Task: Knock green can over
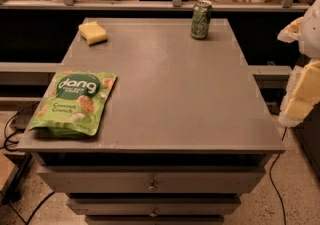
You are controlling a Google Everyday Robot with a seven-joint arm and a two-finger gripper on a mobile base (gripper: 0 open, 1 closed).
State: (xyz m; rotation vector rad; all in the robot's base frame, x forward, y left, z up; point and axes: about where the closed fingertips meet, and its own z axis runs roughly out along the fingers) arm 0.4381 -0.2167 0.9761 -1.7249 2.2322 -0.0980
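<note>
Mostly cut off at right, the gripper [304, 86], grip unreadable, hangs apart from the upright green can [201, 19].

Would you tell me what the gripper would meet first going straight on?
Probably the right edge of the table, not the green can: the gripper hangs beside it, though heading and depth are unclear.

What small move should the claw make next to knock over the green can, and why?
Probably swing the claw from the right edge of view toward the far side of the table. The green can stands upright there, untouched, and the claw hangs well apart from it, beside the table.
</note>
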